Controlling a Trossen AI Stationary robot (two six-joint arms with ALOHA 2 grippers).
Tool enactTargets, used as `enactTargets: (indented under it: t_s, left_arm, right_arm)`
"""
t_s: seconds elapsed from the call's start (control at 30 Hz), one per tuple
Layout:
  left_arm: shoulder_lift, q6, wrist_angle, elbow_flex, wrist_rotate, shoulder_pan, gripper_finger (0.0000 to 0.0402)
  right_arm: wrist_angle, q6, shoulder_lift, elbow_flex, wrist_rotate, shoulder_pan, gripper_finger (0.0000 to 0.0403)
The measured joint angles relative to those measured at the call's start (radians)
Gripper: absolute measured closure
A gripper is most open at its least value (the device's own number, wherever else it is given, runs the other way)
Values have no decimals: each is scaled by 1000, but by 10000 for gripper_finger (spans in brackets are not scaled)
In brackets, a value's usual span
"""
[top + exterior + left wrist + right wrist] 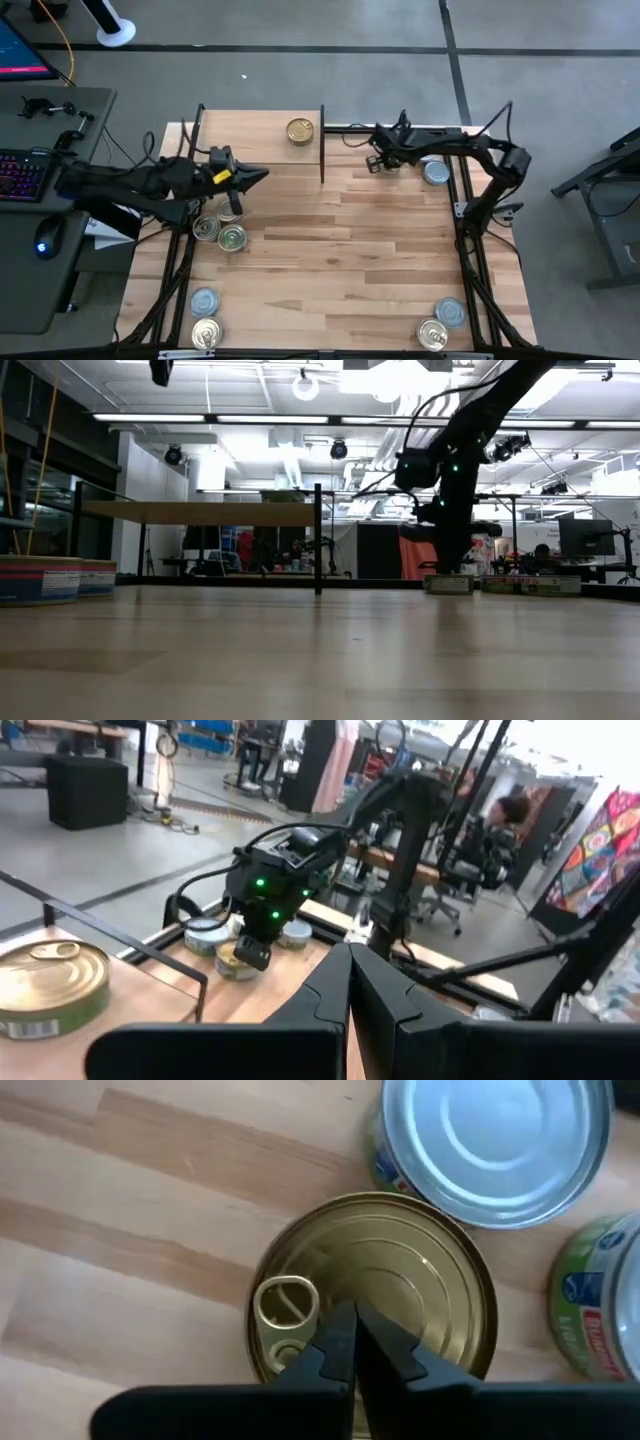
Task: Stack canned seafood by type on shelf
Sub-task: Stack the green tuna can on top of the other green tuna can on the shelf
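The shelf [250, 135] stands at the table's far left, and one gold-topped tin [300, 131] rests on its board. My left gripper [262, 175] is shut and empty, level, pointing right along the shelf's near edge. My right gripper [355, 1315] is shut and points steeply down over a gold-topped tin [375, 1280] at the far right. Beside that tin stand a silver-topped tin [495, 1145] and a green-labelled one [600, 1310]. From the left wrist view the right gripper [250, 955] shows low over those tins. My right gripper's shut fingertips [340, 1330] stand over the gold tin's top beside its pull ring [285, 1302], coming from above. The tin rests flat on the table. Whether the tips touch the lid I cannot tell.
Three tins [222, 228] cluster on the table under the left arm. Two more [204, 315] sit at the near left corner and two [440, 323] at the near right. The shelf's black upright [322, 145] stands between the grippers. Bare wood [340, 260] fills the middle.
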Motion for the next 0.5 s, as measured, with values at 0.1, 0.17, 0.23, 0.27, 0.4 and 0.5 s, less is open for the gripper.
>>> enactTargets:
  t_s: [0.1,0.17,0.23,0.27,0.4,0.5]
  left_arm:
    - [39,0,28,0,1,-8,401]
    - [71,0,42,0,10,-8,402]
    - [101,0,40,0,33,-8,402]
    - [116,0,40,0,45,-8,402]
    - [179,-1,30,0,82,-8,402]
    - [239,-5,19,0,97,-8,402]
  right_arm:
    - [0,9,10,-1,9,46,403]
    - [1,17,11,-1,1,95,403]
    - [0,36,10,-1,-30,161,403]
    - [2,40,10,-1,-44,198,403]
    - [4,100,10,-1,-58,365,403]
    - [31,173,11,-2,-88,498,403]
